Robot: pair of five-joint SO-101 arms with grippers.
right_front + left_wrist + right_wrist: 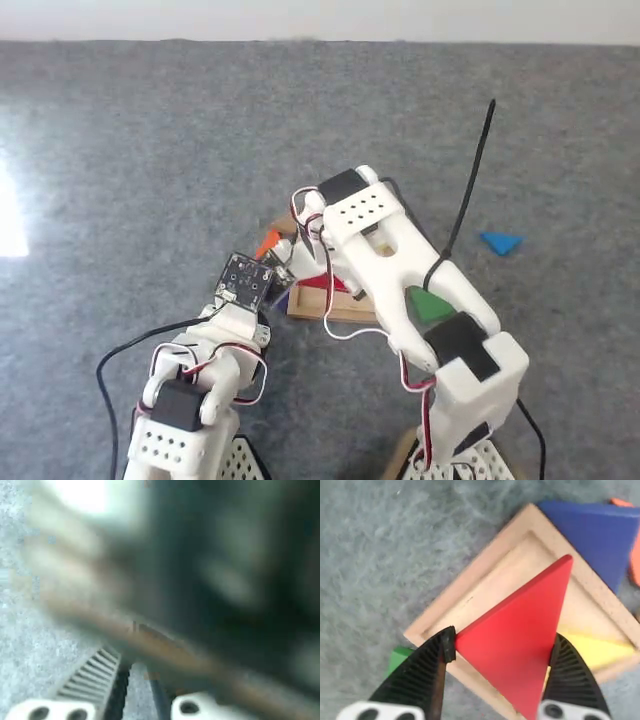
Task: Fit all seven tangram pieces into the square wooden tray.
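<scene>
The high view looks down from above the tray [325, 306]; the right wrist view faces down, close over the same tray [475, 572].

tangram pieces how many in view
7: red triangle in the right pincer over the square wooden tray, yellow piece inside, large blue triangle, brown piece, orange piece, green piece beside it, small blue triangle apart.
</scene>
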